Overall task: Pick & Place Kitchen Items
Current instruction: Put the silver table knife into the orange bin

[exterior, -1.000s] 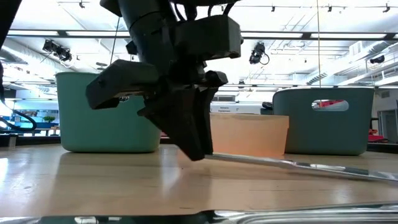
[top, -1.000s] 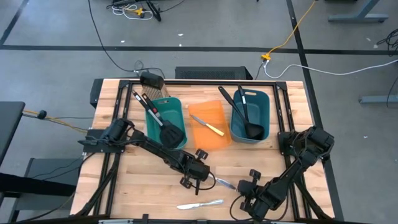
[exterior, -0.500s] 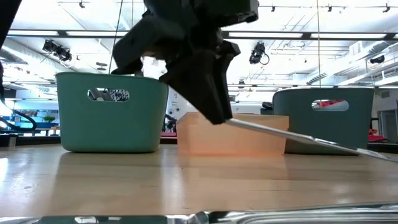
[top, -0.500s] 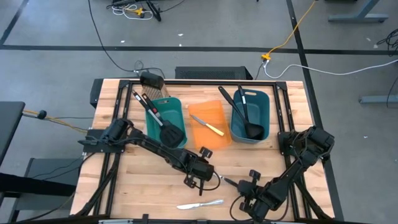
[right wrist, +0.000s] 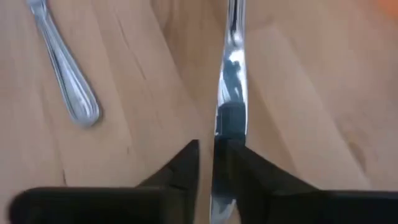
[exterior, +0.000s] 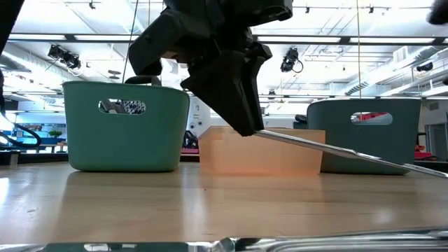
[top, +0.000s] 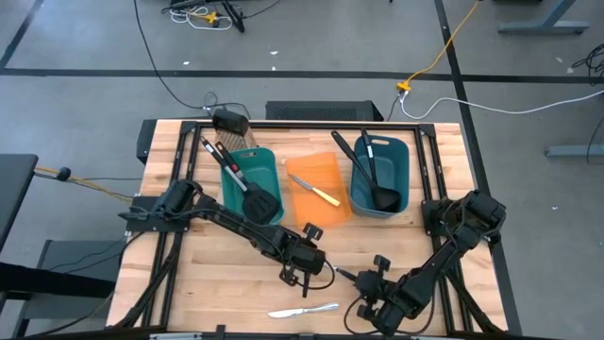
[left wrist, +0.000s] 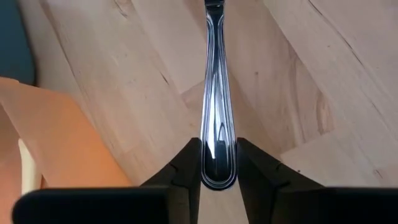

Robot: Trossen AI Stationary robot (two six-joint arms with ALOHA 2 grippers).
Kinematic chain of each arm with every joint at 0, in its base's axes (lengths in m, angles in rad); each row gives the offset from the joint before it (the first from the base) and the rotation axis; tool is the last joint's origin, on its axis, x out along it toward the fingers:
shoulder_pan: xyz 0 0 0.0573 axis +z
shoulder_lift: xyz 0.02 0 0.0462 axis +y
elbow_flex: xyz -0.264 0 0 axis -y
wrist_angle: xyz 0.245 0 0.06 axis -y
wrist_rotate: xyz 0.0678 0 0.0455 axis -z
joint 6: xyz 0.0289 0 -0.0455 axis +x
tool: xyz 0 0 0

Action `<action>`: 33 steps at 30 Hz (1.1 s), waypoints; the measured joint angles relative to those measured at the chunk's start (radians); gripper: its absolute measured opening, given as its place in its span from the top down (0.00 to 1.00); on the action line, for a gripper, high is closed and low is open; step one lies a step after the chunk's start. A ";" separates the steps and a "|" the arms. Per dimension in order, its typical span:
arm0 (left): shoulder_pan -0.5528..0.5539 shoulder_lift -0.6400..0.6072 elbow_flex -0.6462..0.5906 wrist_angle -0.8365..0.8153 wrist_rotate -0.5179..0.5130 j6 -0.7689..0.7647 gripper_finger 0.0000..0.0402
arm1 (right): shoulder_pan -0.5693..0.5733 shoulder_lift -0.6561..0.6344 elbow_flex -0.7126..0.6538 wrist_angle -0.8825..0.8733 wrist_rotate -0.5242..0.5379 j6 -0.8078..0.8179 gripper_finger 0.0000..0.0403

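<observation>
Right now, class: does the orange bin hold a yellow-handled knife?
Yes: the high view shows the yellow-handled knife lying inside the orange bin.

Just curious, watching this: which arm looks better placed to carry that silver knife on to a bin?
Left, probably. The left gripper is clamped on the silver knife's handle; the right gripper looks open around its blade.

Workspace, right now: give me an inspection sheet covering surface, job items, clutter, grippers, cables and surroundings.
Surface: wooden table, two teal bins and an orange bin on it.
Job's things: spatulas in left teal bin; ladles in right teal bin; yellow-handled knife in the orange bin; one silver knife lying near the front edge; second silver knife lifted.
Clutter: a grater-like metal item behind the left teal bin.
Grippers: left gripper shut on the second silver knife's handle; right gripper at its blade end.
Cables: several on the floor.
Surroundings: lit hall behind.
</observation>
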 joint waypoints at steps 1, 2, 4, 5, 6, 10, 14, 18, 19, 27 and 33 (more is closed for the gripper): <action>0.000 0.000 0.000 0.000 0.000 0.000 0.79 | -0.008 0.000 0.011 -0.008 0.011 -0.011 0.72; 0.000 0.000 0.000 0.000 0.000 0.000 0.79 | -0.018 0.000 0.022 -0.021 0.023 -0.016 0.68; 0.000 0.000 0.000 0.000 0.000 0.000 0.79 | -0.042 -0.001 0.042 -0.046 0.041 -0.033 0.59; 0.000 -0.001 0.000 0.000 0.000 0.000 0.79 | -0.057 -0.001 0.048 -0.048 0.041 -0.046 0.55; 0.000 -0.001 0.000 0.000 0.000 0.000 0.79 | -0.073 -0.002 0.051 -0.045 0.039 -0.066 0.51; 0.000 -0.002 0.000 0.000 -0.013 0.002 0.79 | -0.136 -0.002 0.051 -0.016 0.026 -0.149 0.38; 0.000 -0.002 0.000 0.000 -0.019 0.010 0.79 | -0.183 -0.002 0.051 0.043 0.014 -0.240 0.29; 0.000 -0.002 0.000 0.001 -0.019 0.011 0.79 | -0.218 -0.002 0.051 0.057 -0.003 -0.284 0.28; 0.000 -0.002 0.000 0.001 -0.019 0.011 0.79 | -0.224 -0.002 0.051 0.056 -0.002 -0.290 0.29; 0.000 -0.002 0.001 0.001 -0.083 0.028 0.79 | -0.215 -0.005 0.051 0.039 0.118 -0.300 0.33; 0.001 -0.006 0.009 -0.021 -0.114 0.048 0.79 | -0.174 -0.053 0.051 -0.035 0.185 -0.225 0.34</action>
